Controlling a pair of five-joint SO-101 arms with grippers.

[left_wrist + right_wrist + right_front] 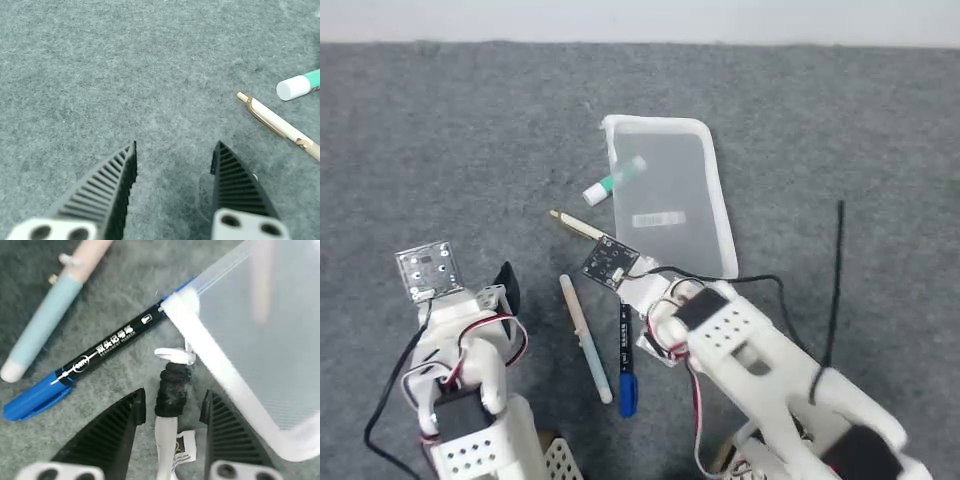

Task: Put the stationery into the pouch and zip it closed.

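- Left gripper was spread open, with a wide gap between the tips and nothing in it.
- Both fingers were black, ribbed on the inner faces and tapered to points, with pale mounts carrying screw holes at their bases.
- Grey carpet lay under and between the fingers. Could not tell whether the tips touched it.
- Cream pen with a gold clip lay flat on the carpet at an angle, out past one fingertip and apart from it.
- Green tube with a white cap lay near the pen's push-button end, not touching it and partly cut off by the frame edge.
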